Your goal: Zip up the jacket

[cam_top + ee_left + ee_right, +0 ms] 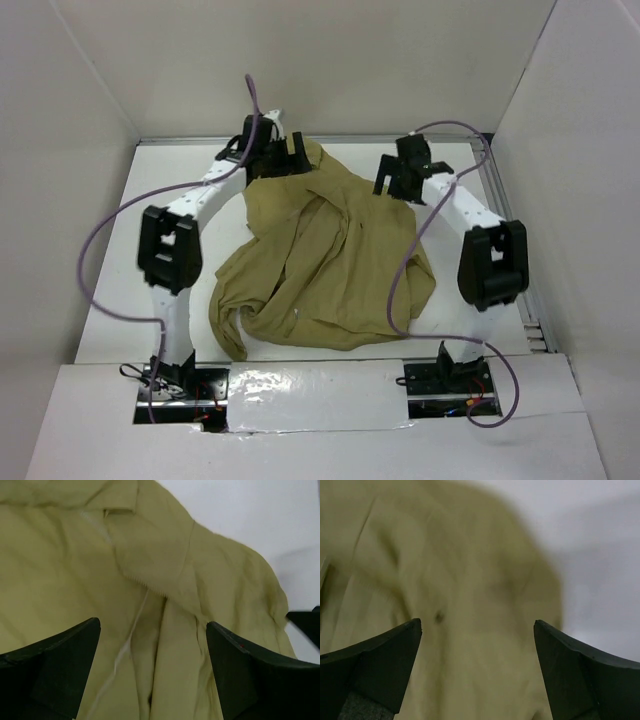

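Note:
The khaki-tan jacket (325,255) lies crumpled in a heap in the middle of the white table. My left gripper (272,158) hangs open over its far left corner. In the left wrist view the jacket (150,580) fills most of the frame, with a pale zipper edge (131,632) running between the open fingers (65,660). My right gripper (398,178) hangs open over the far right part of the heap. In the right wrist view the blurred jacket fabric (470,630) lies below the open fingers (575,675), with a small dark spot (439,616) on it. Neither gripper holds anything.
White walls enclose the table on three sides. A metal rail (510,240) runs along the table's right edge. Purple cables (100,260) loop from both arms. The arm bases (180,380) sit at the near edge, on a white cover.

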Available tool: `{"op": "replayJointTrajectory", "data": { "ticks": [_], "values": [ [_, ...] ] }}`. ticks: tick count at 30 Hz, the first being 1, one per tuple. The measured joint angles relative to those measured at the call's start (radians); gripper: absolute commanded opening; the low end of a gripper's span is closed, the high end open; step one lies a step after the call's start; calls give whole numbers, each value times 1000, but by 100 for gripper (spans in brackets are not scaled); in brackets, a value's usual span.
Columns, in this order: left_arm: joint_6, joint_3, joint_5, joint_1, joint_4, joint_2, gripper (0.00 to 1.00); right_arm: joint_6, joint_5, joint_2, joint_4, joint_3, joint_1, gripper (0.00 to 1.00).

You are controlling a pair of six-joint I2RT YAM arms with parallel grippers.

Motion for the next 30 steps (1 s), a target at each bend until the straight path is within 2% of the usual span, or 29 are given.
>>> {"op": "replayJointTrajectory", "data": {
  "ticks": [5, 8, 12, 16, 20, 22, 30],
  "values": [
    [-70, -457, -31, 17, -88, -493, 99, 109, 21, -303, 2, -302, 273, 100],
    [-118, -701, -14, 28, -105, -765, 99, 199, 19, -394, 3, -436, 411, 100],
    [-169, -965, 27, 14, -109, -946, 99, 320, 10, -417, -6, -593, 486, 100],
    [-187, -1131, 100, 5, -90, -918, 99, 400, -13, -415, -10, -681, 498, 100],
    [-188, -1150, 156, 5, -35, -813, 99, 424, -20, -362, 8, -665, 439, 99],
    [-187, -1105, 166, 5, -13, -724, 99, 426, -8, -291, 7, -629, 388, 99],
    [-185, -732, 180, 22, 37, -275, 99, 384, 13, -19, -24, -330, 155, 99]
  ]
}}
